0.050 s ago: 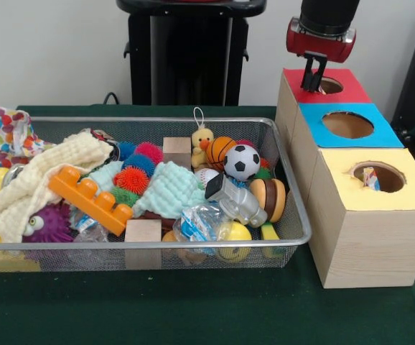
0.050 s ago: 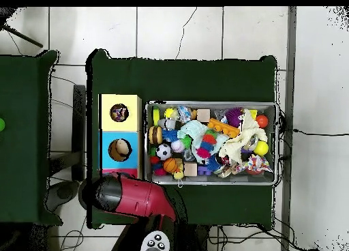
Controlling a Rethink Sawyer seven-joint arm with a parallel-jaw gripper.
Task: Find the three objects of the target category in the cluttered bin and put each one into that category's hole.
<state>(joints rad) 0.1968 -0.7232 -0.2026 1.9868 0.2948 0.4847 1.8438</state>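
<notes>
Your wire bin (image 1: 294, 215) sits at the frame's left on the green surface (image 1: 193, 309), crammed with balls, cloths, blocks and a soccer ball (image 1: 242, 161). At right stand the yellow box (image 1: 369, 215), blue box (image 1: 347, 126) and red box (image 1: 329, 85). Your gripper (image 1: 312, 77) hangs upright over the red hole, fingers close together, apparently holding nothing.

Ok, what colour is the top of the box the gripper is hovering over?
Red. The box top under the gripper shows best in the front view.
</notes>
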